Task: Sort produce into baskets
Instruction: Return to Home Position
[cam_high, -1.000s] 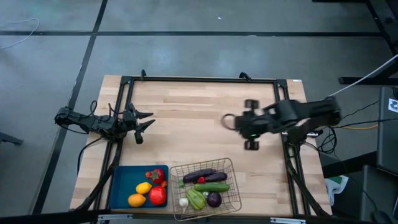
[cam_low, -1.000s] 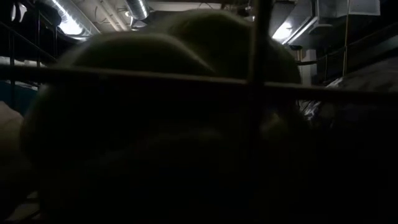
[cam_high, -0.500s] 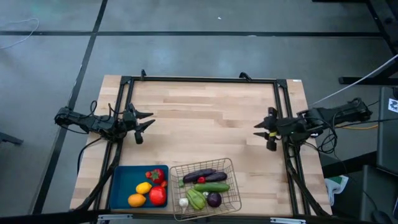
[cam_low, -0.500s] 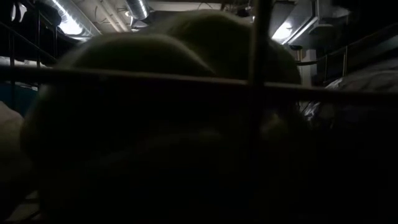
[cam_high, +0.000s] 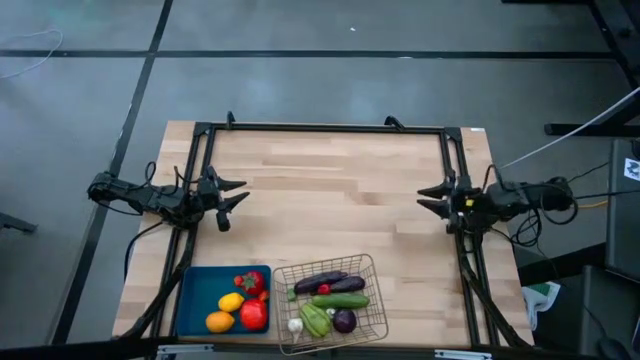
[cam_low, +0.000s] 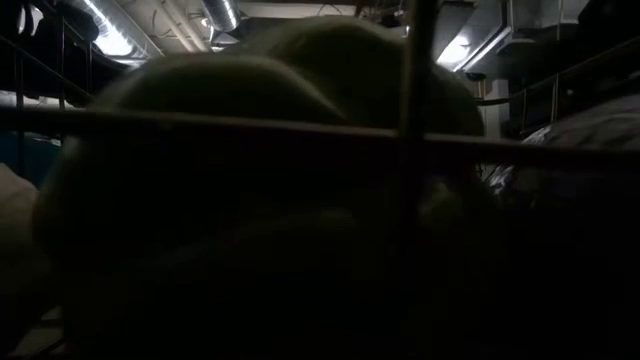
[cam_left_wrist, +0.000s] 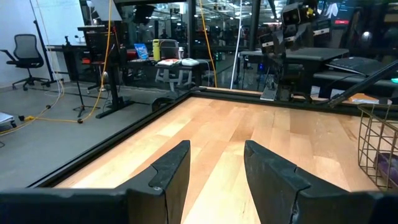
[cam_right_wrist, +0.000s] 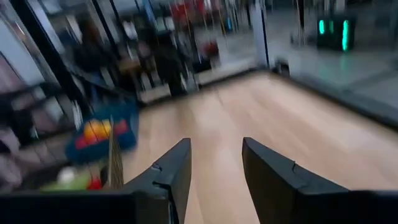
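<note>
The produce is spread over two baskets at the table's near edge. A blue tray (cam_high: 192, 300) holds a lemon (cam_high: 231, 302), an orange (cam_high: 220, 321) and red pieces (cam_high: 253, 314). Right beside it, a wire basket (cam_high: 372, 268) holds eggplants (cam_high: 330, 283), a cucumber (cam_high: 340, 300), a green pepper (cam_high: 314, 320) and garlic (cam_high: 295, 324). My left gripper (cam_high: 243, 193) (cam_left_wrist: 216, 155) stands open at the table's left side, far from both baskets. My right gripper (cam_high: 424, 199) (cam_right_wrist: 216, 152) is open at the right side, with nothing between its fingers.
Bare wooden tabletop (cam_high: 330, 190) lies between the two grippers. A black frame (cam_high: 320, 128) runs along the far edge and down both sides. In the low view, a wire (cam_low: 410, 150) of the basket and a dim rounded piece (cam_low: 280, 100) behind it block almost everything.
My right arm has drawn back from over the middle of the table toward the right edge, folding in over its base. Its gripper has turned and now points level across the table. The gap between its fingers shows no change. The produce has stayed put.
</note>
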